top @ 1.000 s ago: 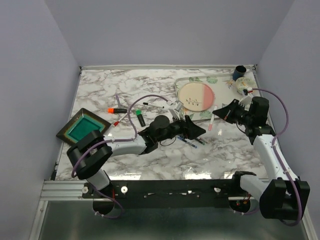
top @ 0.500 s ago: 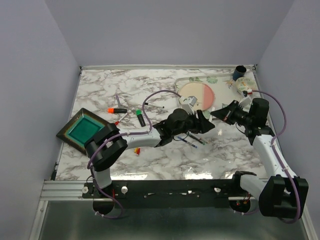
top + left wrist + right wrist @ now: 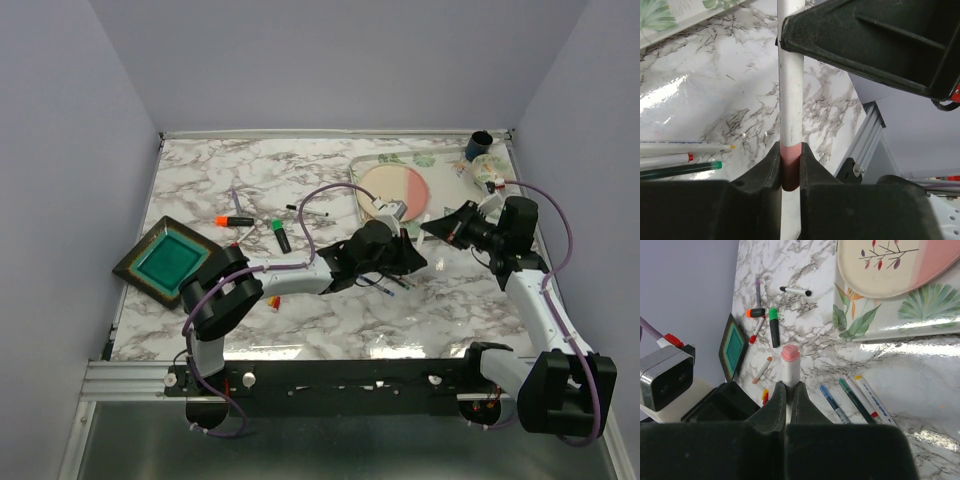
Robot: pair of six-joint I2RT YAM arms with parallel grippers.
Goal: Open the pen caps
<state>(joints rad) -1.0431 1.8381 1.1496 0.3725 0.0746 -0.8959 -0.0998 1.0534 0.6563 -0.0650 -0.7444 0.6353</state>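
Note:
My right gripper (image 3: 788,385) is shut on a white pen (image 3: 790,371) whose pink butt end sticks out past the fingertips. Below that grip, the same pen's white barrel (image 3: 790,90) runs down into my left gripper (image 3: 790,148). The left jaws are shut on its pink pen cap (image 3: 790,165). In the top view the two grippers meet above the table right of centre, left gripper (image 3: 408,256) under right gripper (image 3: 432,226). Other capped pens lie on the marble: a green-capped highlighter (image 3: 774,327), an orange-capped one (image 3: 756,313) and a black-capped pen (image 3: 796,290).
Blue, green and yellow-tipped pens (image 3: 855,400) lie side by side under the grippers. Loose yellow and red caps (image 3: 272,300) sit near the left arm. A leaf-print tray (image 3: 880,322) holds a pink plate (image 3: 890,260). A teal dish (image 3: 168,258) is at the left, a cup (image 3: 480,145) far right.
My left arm has swung right, up to the right gripper, and its jaws have closed onto the pink cap. The right arm has barely moved.

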